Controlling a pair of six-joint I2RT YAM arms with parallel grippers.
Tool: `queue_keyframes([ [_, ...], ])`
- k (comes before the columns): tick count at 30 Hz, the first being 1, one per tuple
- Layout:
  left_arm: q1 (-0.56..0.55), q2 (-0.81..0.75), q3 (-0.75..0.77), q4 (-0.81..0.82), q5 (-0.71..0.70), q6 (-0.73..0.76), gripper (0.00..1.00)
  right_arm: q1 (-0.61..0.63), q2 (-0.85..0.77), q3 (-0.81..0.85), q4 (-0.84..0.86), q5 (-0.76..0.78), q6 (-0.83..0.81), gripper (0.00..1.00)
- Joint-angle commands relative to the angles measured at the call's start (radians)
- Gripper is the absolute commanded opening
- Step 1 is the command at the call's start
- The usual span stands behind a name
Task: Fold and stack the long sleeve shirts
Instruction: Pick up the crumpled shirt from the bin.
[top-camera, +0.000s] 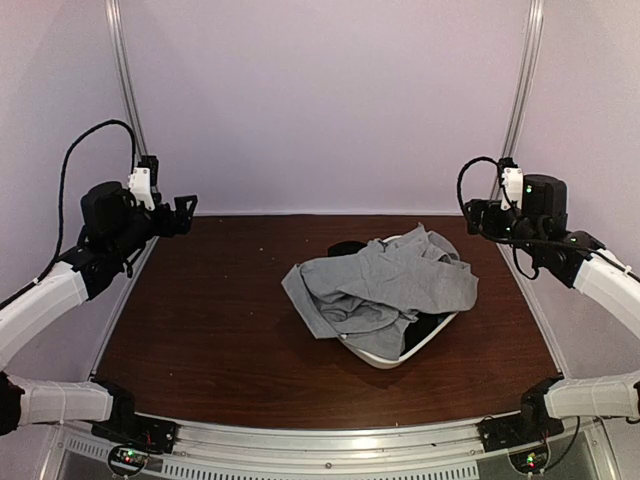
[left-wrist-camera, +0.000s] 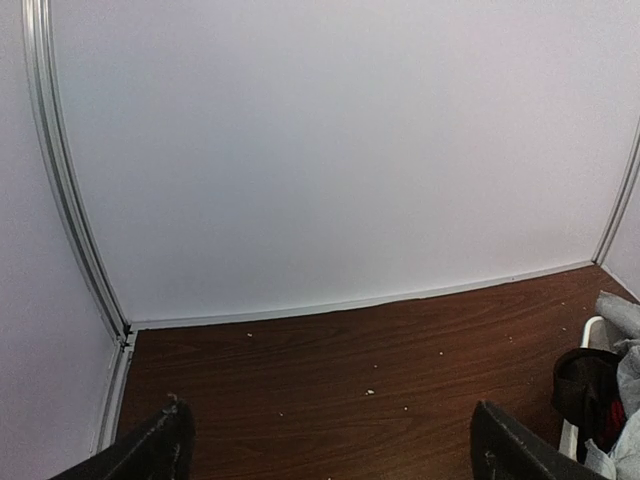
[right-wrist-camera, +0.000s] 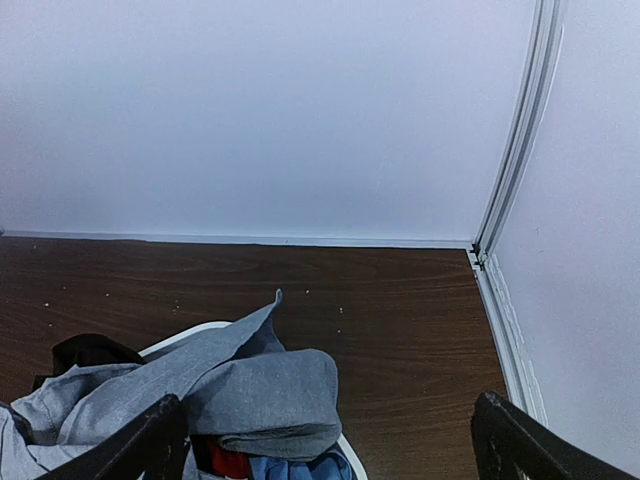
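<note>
— Where do we find the grey shirt (top-camera: 385, 285)?

— Crumpled over a white tub (top-camera: 375, 358) just right of the middle of our brown table (top-camera: 200, 320). It spills onto the wood on the left, and dark cloth (top-camera: 345, 247) shows under it at the far side.

— And our tools?

— Our left gripper (top-camera: 184, 213) hangs high at the far left with its jaws spread. Our right gripper (top-camera: 477, 217) hangs at the far right, spread too. Both are well apart from the shirt.

A crumpled light-grey cloth shirt (top-camera: 385, 285) lies in a white plastic tub (top-camera: 377, 358), right of centre on the brown wooden table (top-camera: 200, 330).
</note>
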Motion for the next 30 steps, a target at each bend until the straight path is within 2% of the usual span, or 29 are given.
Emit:
queue_keyframes([
  [1, -0.003, -0.005, -0.01, 0.051, 0.019, -0.003, 0.98, 0.005, -0.007, -0.004, 0.002, 0.016, 0.005, 1.0],
  [13, -0.003, 0.013, -0.01, 0.048, 0.041, -0.011, 0.98, 0.005, 0.017, 0.075, -0.127, 0.035, 0.03, 1.0],
  [21, -0.006, 0.045, -0.004, 0.03, 0.099, -0.014, 0.98, 0.005, 0.072, 0.196, -0.435, 0.051, 0.072, 1.0],
  [25, -0.025, 0.089, 0.019, 0.004, 0.15, 0.005, 0.98, 0.011, 0.117, 0.188, -0.532, -0.057, 0.086, 1.0],
  [27, -0.051, 0.117, 0.039, -0.026, 0.179, 0.023, 0.98, 0.036, 0.12, 0.149, -0.517, -0.194, 0.087, 1.0],
  [30, -0.095, 0.148, 0.053, -0.05, 0.236, 0.047, 0.98, 0.11, 0.103, 0.08, -0.446, -0.299, 0.117, 1.0],
])
